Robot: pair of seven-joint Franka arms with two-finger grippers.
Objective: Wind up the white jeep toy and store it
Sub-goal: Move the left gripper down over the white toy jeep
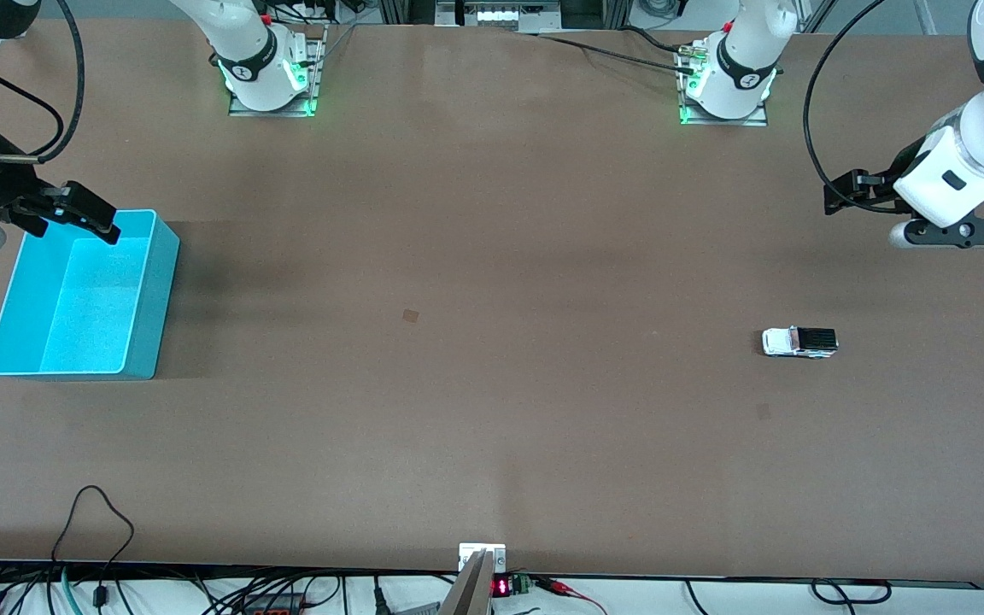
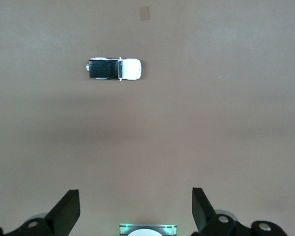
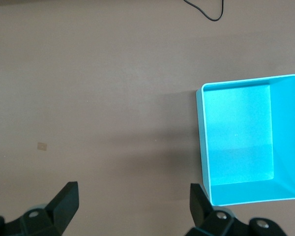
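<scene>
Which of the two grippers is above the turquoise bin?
The right gripper: it hangs open over the turquoise bin. The left gripper, also open, is up over bare table near the white jeep toy.

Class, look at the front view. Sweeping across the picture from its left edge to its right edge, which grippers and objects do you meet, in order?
right gripper over the turquoise bin's end → turquoise bin → white jeep toy → left gripper, up over bare table
</scene>
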